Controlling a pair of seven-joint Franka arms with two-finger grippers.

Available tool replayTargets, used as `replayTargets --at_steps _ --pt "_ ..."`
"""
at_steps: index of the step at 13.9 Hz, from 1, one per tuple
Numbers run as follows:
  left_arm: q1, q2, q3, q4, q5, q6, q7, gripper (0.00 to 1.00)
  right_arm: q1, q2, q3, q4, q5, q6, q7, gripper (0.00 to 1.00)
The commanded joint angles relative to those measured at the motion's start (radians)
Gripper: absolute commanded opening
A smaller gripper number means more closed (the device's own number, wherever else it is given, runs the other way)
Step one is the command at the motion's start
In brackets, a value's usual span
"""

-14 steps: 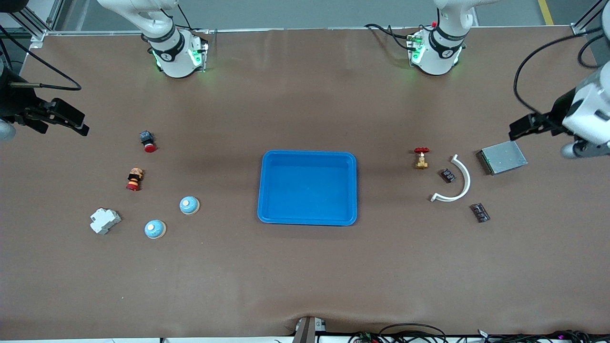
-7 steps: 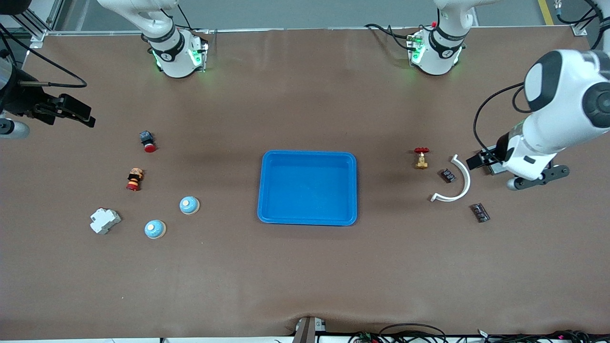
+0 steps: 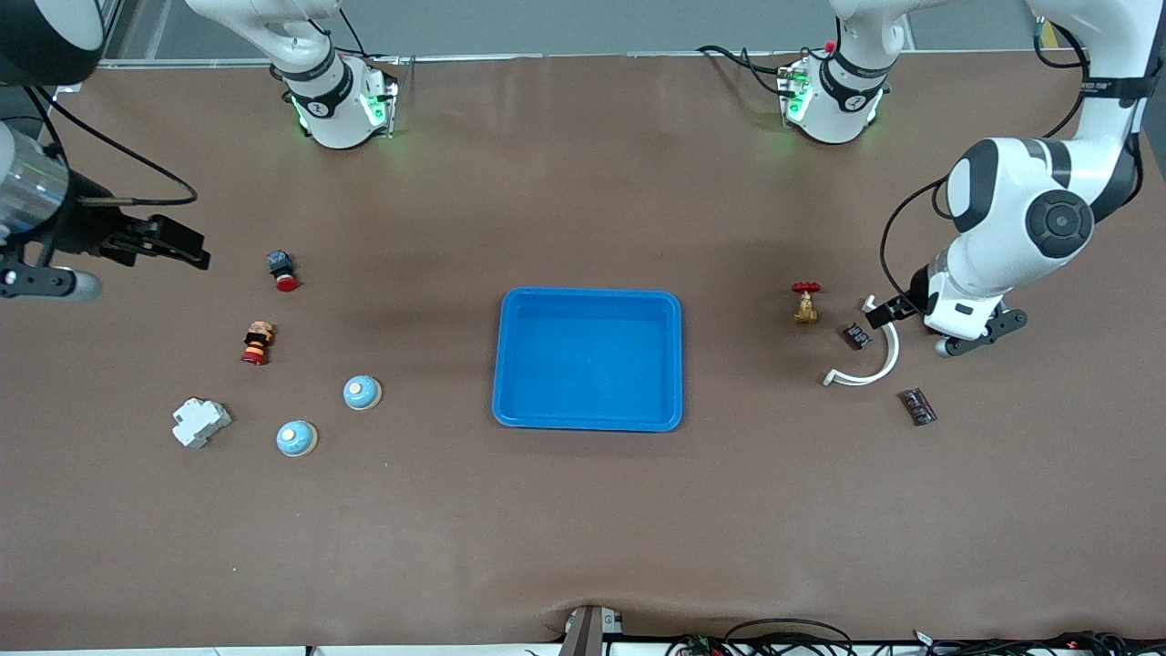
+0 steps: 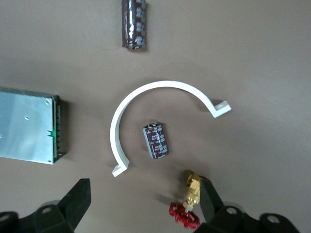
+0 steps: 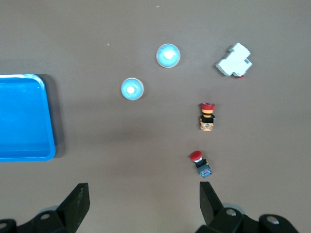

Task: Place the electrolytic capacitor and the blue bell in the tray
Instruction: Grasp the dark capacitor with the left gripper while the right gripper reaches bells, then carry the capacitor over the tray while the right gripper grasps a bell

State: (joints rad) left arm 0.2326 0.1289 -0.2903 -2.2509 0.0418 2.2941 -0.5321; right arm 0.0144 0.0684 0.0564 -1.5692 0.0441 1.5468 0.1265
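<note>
Nearest the front camera on the right arm's end lie two blue bells, one beside a white block and the other a little farther up, both resting on the table and apart from the tray, which sits empty in the middle. On the left arm's end, one electrolytic capacitor lies nearest the camera, and a second lies inside the curve of a white arc-shaped clip, not touching it. The left gripper hangs over this clip with its fingers spread wide, holding nothing and touching nothing (a brass valve lies close by). The right gripper is up over the table, fingers likewise wide apart and empty.
</note>
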Motion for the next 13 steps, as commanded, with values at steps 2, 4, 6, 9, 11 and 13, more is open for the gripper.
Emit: replayTargets --at_steps 2,4,6,9,11,13 --pt "0.005 0.081 -0.006 -0.019 -0.013 0.122 -0.124 0.83 0.041 0.046 -0.001 0.002 0.013 0.039 0.016 1.0" --pt "0.008 0.142 -0.003 -0.019 -0.013 0.181 -0.138 0.78 0.056 0.082 -0.001 0.002 0.013 0.059 0.016 1.0" --pt "0.033 0.178 -0.003 -0.019 -0.013 0.215 -0.149 0.75 0.073 0.105 -0.001 0.002 0.013 0.073 0.016 1.0" --pt "0.031 0.205 -0.001 -0.019 -0.013 0.231 -0.15 0.7 0.097 0.149 -0.001 0.002 0.013 0.107 0.047 1.0" --pt "0.03 0.225 -0.003 -0.015 -0.013 0.237 -0.151 0.64 0.12 0.181 -0.001 -0.002 0.013 0.14 0.085 1.0" --pt "0.03 0.241 -0.001 -0.018 -0.013 0.26 -0.152 0.59 0.139 0.217 -0.003 -0.008 0.013 0.186 0.108 1.0"
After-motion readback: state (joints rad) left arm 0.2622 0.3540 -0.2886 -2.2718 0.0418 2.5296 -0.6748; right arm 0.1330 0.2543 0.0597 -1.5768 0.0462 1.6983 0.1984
